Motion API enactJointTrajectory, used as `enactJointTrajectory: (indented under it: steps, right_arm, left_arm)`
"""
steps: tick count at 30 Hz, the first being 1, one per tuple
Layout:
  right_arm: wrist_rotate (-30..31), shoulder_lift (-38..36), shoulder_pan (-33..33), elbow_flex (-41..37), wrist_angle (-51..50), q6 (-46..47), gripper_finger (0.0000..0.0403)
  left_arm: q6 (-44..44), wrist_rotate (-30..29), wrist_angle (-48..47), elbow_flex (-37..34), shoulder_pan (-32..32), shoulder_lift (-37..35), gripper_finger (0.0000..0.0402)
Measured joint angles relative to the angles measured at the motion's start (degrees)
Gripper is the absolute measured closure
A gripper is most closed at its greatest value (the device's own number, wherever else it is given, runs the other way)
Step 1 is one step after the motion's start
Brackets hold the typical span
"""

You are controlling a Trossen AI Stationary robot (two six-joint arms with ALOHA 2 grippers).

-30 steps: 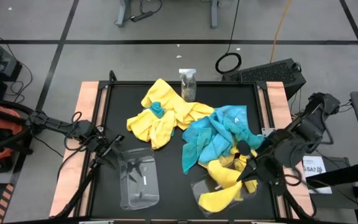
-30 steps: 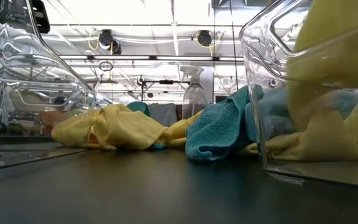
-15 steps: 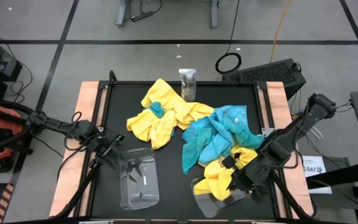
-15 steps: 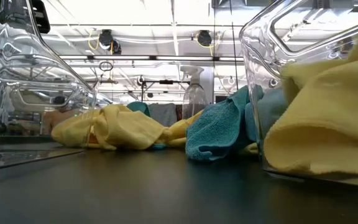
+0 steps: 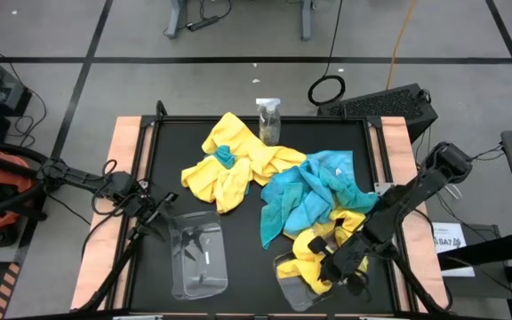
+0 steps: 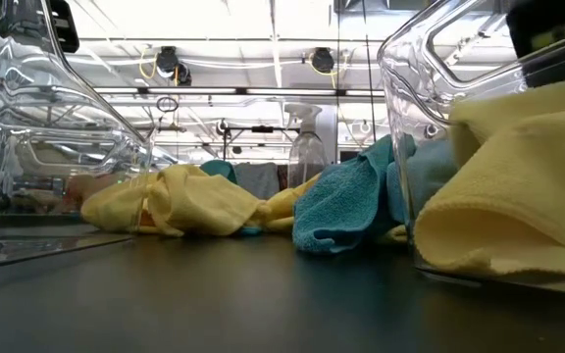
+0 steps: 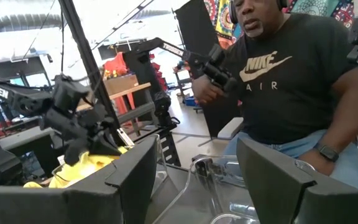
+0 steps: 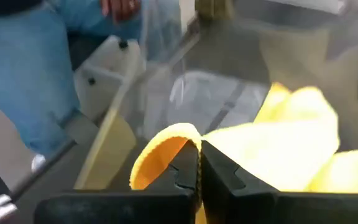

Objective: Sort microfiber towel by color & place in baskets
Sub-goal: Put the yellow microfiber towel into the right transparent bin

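- Between the jaws of the right gripper point(image 5: 334, 267): a yellow towel point(image 5: 309, 258), pinched tight, already low inside the right basket point(image 5: 293, 292)
- I'd let go only once the cloth's clear of the rim
- Left gripper point(image 5: 156, 220) sits beside the left basket point(image 5: 198, 253), jaws spread, nothing between them

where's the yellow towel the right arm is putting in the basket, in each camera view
High view: the yellow towel lies over the right basket, lower right, under the right gripper.
Low view: large yellow folds at right, inside the basket wall.
Left wrist view: small yellow patch, lower left.
Right wrist view: centre, pinched by the fingers.
Shared landmark: the clear right basket.
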Motion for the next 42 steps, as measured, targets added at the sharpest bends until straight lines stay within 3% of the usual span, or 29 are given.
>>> enactJointTrajectory:
  steps: [7,16,20,25,32,37,42]
  right_arm:
    - [0.3,5.4,0.0,0.0,0.2,1.4,0.0342]
    - [0.6,1.2,0.2,6.2,-5.5,1.3,0.0223]
    - [7.8,-2.1,0.9,10.7,-14.1,-0.1,0.0198]
    - [15.6,-4.4,0.8,12.5,-25.5,2.2,0.0193]
    - [18.9,-4.5,-1.1,10.6,-31.7,8.1,0.0196]
    - [18.8,-5.0,-1.3,10.6,-31.6,9.4,0.0216]
    - [18.6,-6.2,-1.6,10.6,-39.0,11.7,0.0242]
  left_arm:
    - [0.0,0.0,0.0,0.0,0.0,0.0,0.0173]
    - [0.0,0.0,0.0,0.0,0.0,0.0,0.0173]
    - [0.0,0.0,0.0,0.0,0.0,0.0,0.0173]
    - [0.0,0.0,0.0,0.0,0.0,0.0,0.0173]
    - [0.0,0.0,0.0,0.0,0.0,0.0,0.0173]
    - [0.0,0.0,0.0,0.0,0.0,0.0,0.0173]
    - [0.0,0.0,0.0,0.0,0.0,0.0,0.0173]
